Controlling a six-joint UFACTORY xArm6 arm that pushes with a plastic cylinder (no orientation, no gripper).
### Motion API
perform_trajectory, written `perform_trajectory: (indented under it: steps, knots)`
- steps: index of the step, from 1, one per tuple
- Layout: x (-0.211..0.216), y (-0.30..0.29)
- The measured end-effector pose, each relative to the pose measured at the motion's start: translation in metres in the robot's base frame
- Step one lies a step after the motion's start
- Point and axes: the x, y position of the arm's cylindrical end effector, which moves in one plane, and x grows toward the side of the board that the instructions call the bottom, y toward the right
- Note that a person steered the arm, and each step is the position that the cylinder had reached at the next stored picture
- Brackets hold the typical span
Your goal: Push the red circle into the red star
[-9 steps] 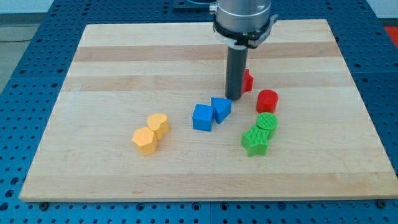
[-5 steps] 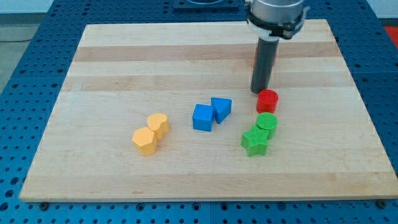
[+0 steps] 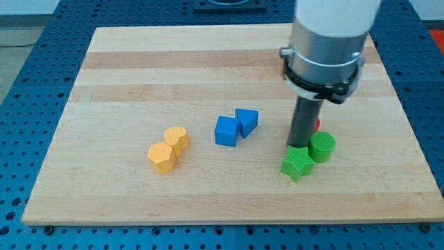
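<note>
1. Nearest the view's bottom sits the green star (image 3: 297, 164), flat on the wooden board (image 3: 139, 201). Touching it, or nearly so, on its upper right is the green cylinder (image 3: 322, 147).
2. At the view's left, two yellow blocks touch each other: a yellow hexagon-like block (image 3: 161, 157) and a yellow heart-like block (image 3: 176, 139) just above and right of it.
3. My tip (image 3: 300, 146) rests on the board right at the top edge of the green star, just left of the green cylinder. The rod has nothing to clamp with and carries nothing; it only presses along the surface.
4. The rod stands upright, with the wide grey arm body (image 3: 326, 42) above it filling the view's upper right.
5. A sliver of red (image 3: 318, 125) shows just right of the rod, behind the green cylinder. That should be the red circle or the red star, but I cannot tell which; the rest is hidden by my arm.
6. Nearer the middle, the blue cube (image 3: 226, 130) and the blue wedge-like block (image 3: 246, 121) touch, well left of my tip.
</note>
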Motion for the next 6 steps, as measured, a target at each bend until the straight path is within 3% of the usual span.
perform_trajectory:
  steps: [1,4,6]
  knots:
    - [-0.011,0.008]
    - [-0.099,0.026]
    - [-0.124,0.033]
